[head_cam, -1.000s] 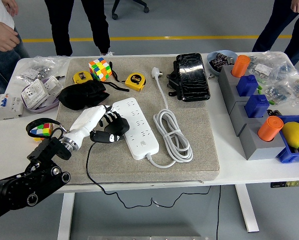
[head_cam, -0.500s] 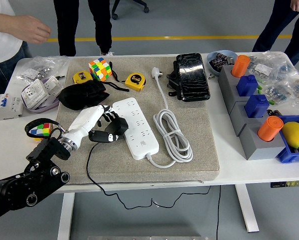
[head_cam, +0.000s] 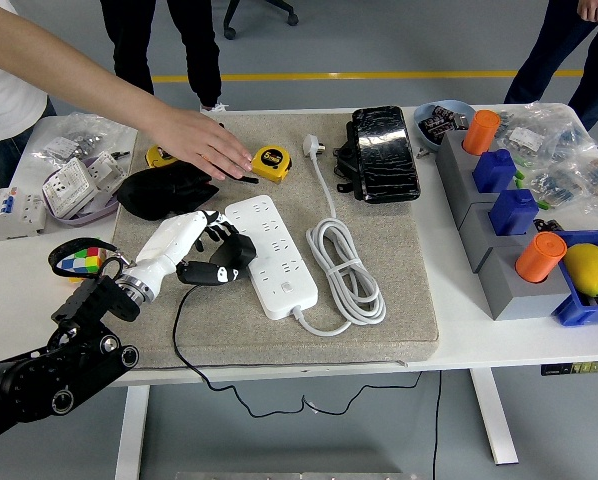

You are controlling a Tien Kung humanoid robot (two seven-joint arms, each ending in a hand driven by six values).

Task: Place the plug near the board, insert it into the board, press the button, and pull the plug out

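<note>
Black plug (head_cam: 227, 266) held at the left edge of the white power strip (head_cam: 271, 254), which lies lengthwise on the grey mat (head_cam: 399, 300) near the middle of the table (head_cam: 9, 290). The plug touches or nearly touches the strip's left side; whether its pins have entered a socket cannot be told from this view. Its thin black cord (head_cam: 179, 340) runs toward the near edge and hangs below the table. The left hand (head_cam: 194, 245), white-shelled with dark fingertips, has its fingers curled around the plug body. The right hand is out of view.

Step in hand, as judged: bringing the plug to the board, just before insertion. To do it well, the pins should be turned to face a socket and squared with its holes, then pushed straight down, since a slanted push would likely slide the strip across the mat.

The strip's own white cable (head_cam: 344, 270) lies coiled to the right. On the far left, a person's hand (head_cam: 199, 145) reaches in over the mat beside the yellow tape measure (head_cam: 270, 161), just beyond the strip's far end; the press should keep clear of it.
</note>
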